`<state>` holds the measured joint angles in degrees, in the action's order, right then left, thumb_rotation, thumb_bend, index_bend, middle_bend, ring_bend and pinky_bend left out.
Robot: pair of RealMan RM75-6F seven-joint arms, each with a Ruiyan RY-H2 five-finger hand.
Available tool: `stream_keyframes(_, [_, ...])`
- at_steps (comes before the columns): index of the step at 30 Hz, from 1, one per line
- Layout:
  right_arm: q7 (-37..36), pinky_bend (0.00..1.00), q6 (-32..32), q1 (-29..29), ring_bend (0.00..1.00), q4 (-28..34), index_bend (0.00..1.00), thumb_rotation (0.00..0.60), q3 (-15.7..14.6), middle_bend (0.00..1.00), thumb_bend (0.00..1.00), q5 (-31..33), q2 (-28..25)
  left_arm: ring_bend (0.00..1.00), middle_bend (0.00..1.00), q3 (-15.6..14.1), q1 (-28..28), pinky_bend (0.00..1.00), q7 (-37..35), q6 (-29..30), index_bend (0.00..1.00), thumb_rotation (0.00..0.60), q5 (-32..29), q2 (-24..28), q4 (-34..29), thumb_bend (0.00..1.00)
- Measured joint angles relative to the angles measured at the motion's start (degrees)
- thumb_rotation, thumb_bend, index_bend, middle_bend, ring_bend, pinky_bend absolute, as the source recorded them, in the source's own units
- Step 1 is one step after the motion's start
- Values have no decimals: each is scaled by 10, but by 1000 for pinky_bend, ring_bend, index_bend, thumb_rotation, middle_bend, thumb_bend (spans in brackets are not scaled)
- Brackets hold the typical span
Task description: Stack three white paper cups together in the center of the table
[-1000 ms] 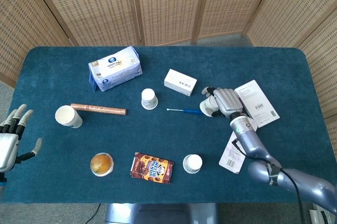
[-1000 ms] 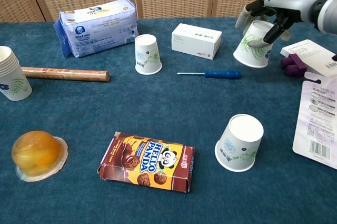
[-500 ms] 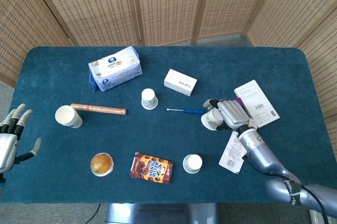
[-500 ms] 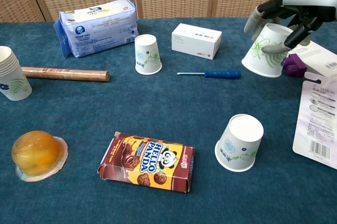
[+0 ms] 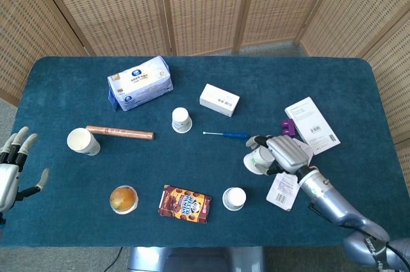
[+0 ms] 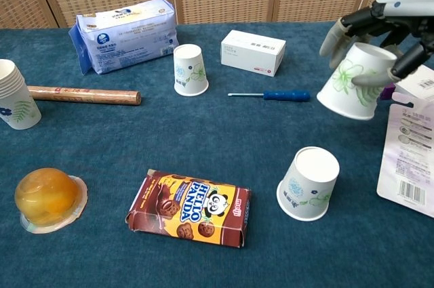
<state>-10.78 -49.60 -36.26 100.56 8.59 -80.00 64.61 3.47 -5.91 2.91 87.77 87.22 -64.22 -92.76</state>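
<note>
From overhead, the right hand (image 5: pixel 286 154) wraps its fingers around an upturned paper cup (image 5: pixel 255 160), carried above the blue cloth between the screwdriver (image 5: pixel 225 134) and a second cup (image 5: pixel 234 198) sitting upside down near the front edge, while a third cup (image 5: pixel 181 120) stands mid-table. The left hand (image 5: pixel 13 169), at the left edge, looks spread and holding nothing, though only part of it shows. At chest level the held cup (image 6: pixel 354 81) tilts, mouth down, clear of the table (image 6: pixel 224 132).
</note>
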Motion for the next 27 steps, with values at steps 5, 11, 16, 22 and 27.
stream_keyframes(5, [-30, 765, -8, 4, 388, 3, 291, 600, -18, 381, 366, -45, -5, 0, 0, 1, 2, 203, -2, 2, 0, 292, -2, 1, -2, 467])
stream_keyframes(11, [-60, 765, -20, 3, 388, 5, 287, 600, -36, 380, 366, -92, -10, 0, 0, 1, 6, 203, 1, 6, 0, 289, -3, 4, -6, 467])
stream_keyframes(16, [-68, 765, -28, 3, 387, 20, 284, 600, -53, 378, 364, -121, -19, 0, 0, 0, 8, 203, 2, 7, 0, 292, -5, 3, -8, 467])
stream_keyframes(22, [-64, 765, -39, 5, 385, 41, 281, 600, -70, 376, 357, -144, -29, 0, 0, 0, 6, 203, 4, 6, 0, 289, -2, 2, -10, 467])
stream_keyframes(27, [-49, 765, -42, 4, 384, 51, 279, 600, -73, 375, 357, -145, -29, 0, 0, -1, 6, 203, 5, 5, 0, 291, -1, 1, -9, 467])
